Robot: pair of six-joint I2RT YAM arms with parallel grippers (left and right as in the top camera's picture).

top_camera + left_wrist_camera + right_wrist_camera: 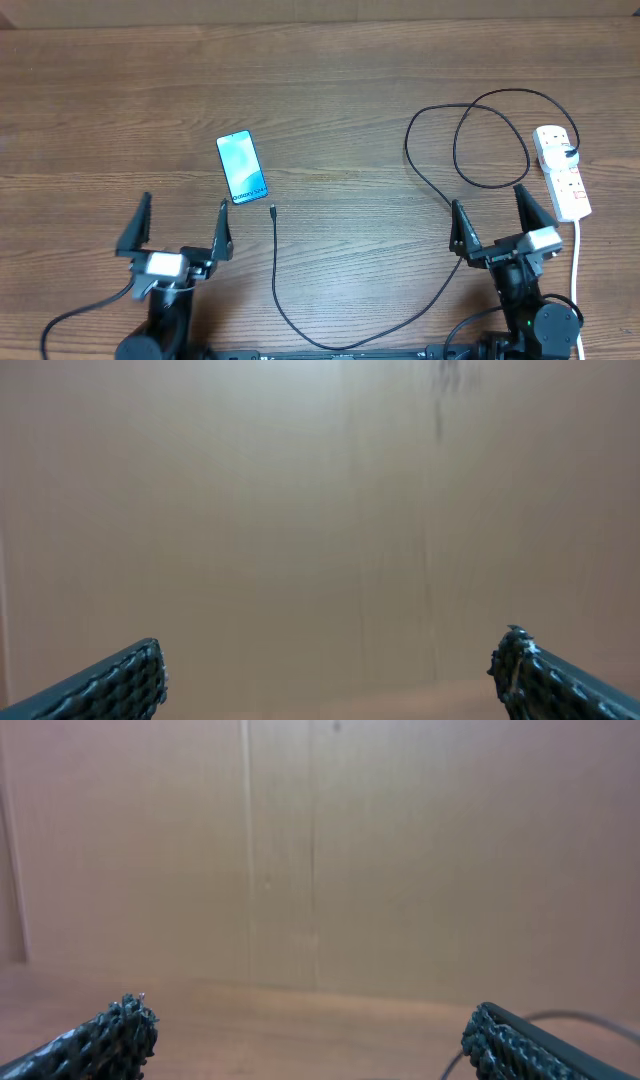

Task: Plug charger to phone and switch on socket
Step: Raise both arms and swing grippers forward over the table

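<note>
Two jobs are left, and from my remote seat neither looks begun. The phone point(242, 167) lies flat, screen up, on the wooden table point(330, 80), just ahead of the left gripper point(186, 212) and a little to its right. The charger point(276, 280) is not in it: its connector tip point(272, 208) rests on the wood near the phone's lower right corner, close but apart from it. From there the black cable runs toward me, curves along the near edge, climbs past the right gripper point(488, 205) and loops over to the socket point(562, 172) at the far right. Its white plug point(569, 152) appears to sit in one of the outlets already, though I would not swear to it from overhead. The red switches are too small for me to read, so I cannot tell whether the strip is on. Its white cord point(578, 262) trails down beside the right arm. Both grippers hover near the table's front edge with their fingers spread wide and nothing between them. The wrist views confirm this, each showing only bare wood and a plain wall between the ribbed pads point(115, 682). I judge that seating the connector comes first, then the switch.
</note>
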